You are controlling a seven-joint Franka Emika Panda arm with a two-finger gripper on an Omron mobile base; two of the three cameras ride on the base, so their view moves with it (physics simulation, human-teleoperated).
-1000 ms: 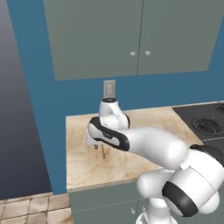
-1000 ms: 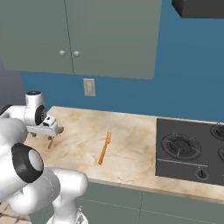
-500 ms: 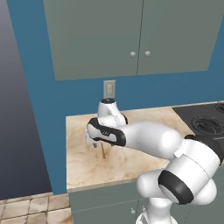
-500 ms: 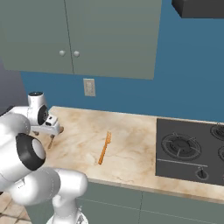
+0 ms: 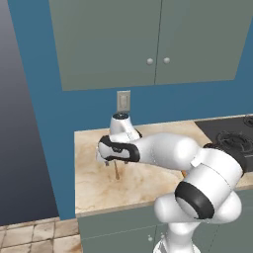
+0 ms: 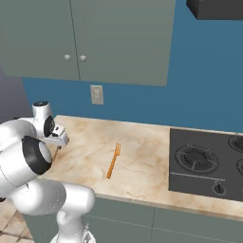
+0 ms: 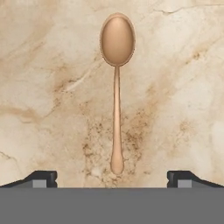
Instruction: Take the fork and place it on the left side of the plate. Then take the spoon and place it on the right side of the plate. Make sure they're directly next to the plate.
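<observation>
The small brown wooden-looking spoon (image 7: pixel 116 92) lies flat on the beige marbled desk (image 6: pixel 142 156), near its left end, directly under the two-finger gripper (image 7: pixel 112 177). In the hand view its round bowl points away and the thin handle runs straight toward the camera, ending between the two dark fingertips (image 7: pixel 40 177). The jaws stand wide apart, with nothing in them, one tip on each side of the handle's end.

The step in hand looks like the pick of this spoon. To do it well, the gripper should shift forward along the handle so that the tips straddle its middle and not its very end, then come straight down until the tips nearly touch the desk before closing. The handle is thin and low, so a shallow descent would likely close on air, and a grip at the tail would let the bowl droop.

The slim bright-orange fork (image 6: pixel 113 160) lies well apart to the right, mid-desk, toward the black stovetop (image 6: pixel 206 163). I cannot make out a plate from here, so the place to set things down must be found first.
</observation>
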